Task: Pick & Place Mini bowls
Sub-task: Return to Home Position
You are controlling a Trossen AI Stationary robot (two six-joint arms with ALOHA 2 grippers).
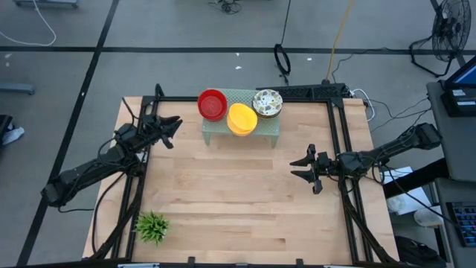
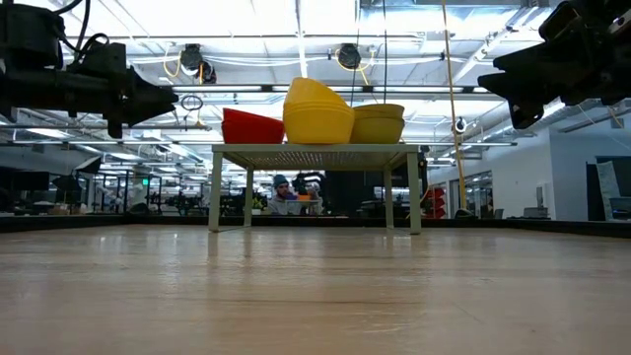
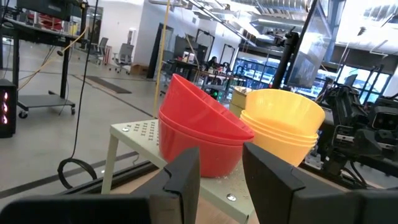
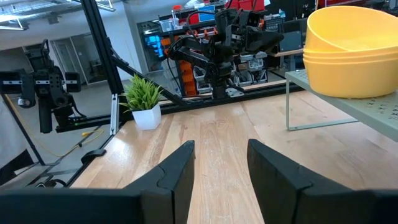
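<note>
Three stacks of mini bowls rest on the top of a pale green mesh stand at the table's far middle: red, yellow and whitish patterned. The top red and yellow bowls sit tilted. My left gripper hovers open left of the stand, pointing at the red stack. My right gripper hovers open at mid-right, nearer than the stand, with nothing between its fingers.
A small green plant in a white pot stands at the near left corner. The wood tabletop between the arms is bare. A black frame runs along the table's sides.
</note>
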